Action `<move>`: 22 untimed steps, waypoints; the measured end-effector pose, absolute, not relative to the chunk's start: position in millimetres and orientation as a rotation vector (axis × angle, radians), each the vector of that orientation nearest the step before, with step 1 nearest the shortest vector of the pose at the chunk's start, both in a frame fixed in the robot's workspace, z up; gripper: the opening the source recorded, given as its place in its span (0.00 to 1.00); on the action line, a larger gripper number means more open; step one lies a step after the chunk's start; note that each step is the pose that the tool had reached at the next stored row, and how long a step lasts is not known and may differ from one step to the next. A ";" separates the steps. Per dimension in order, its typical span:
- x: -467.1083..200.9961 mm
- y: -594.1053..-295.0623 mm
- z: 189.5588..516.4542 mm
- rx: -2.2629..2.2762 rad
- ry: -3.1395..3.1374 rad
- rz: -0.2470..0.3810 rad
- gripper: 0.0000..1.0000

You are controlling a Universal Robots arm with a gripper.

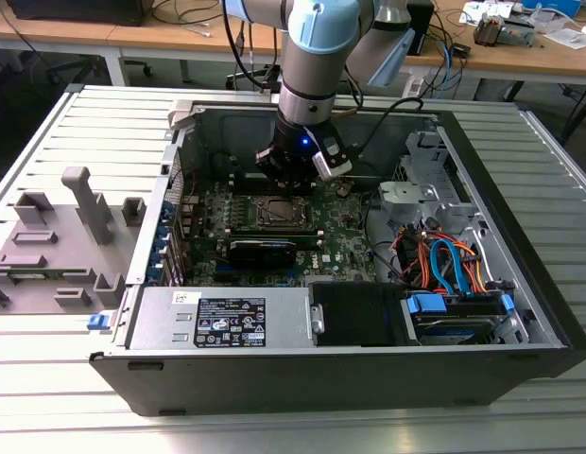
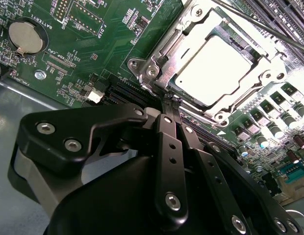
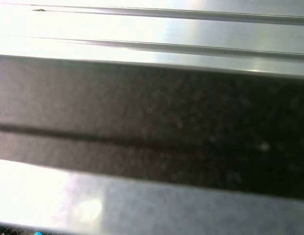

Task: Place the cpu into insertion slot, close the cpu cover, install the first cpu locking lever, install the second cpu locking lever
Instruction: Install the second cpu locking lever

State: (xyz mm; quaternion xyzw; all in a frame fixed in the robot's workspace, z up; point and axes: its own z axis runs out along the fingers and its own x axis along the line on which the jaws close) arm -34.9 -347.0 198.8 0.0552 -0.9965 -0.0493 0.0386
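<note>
Hovering just above the green motherboard [image 2: 93,63], the hand [image 2: 171,105] has its fingers pressed together with nothing between them, tips at the back edge of the insertion slot [image 2: 152,73], where the cpu [image 2: 211,71] sits under the lowered cpu cover [image 2: 262,78].

In the exterior view the arm's wrist held the gripper [image 1: 291,180] above the insertion slot [image 1: 279,212]. In the second wrist view, glare washed out the cpu [image 2: 214,69].
</note>
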 end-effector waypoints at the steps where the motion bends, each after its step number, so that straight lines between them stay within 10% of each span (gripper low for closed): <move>1: -34.9 -347.0 198.8 0.169 -3.056 -0.151 0.11; 22: -34.9 -347.0 198.8 0.169 -3.056 -0.151 0.11</move>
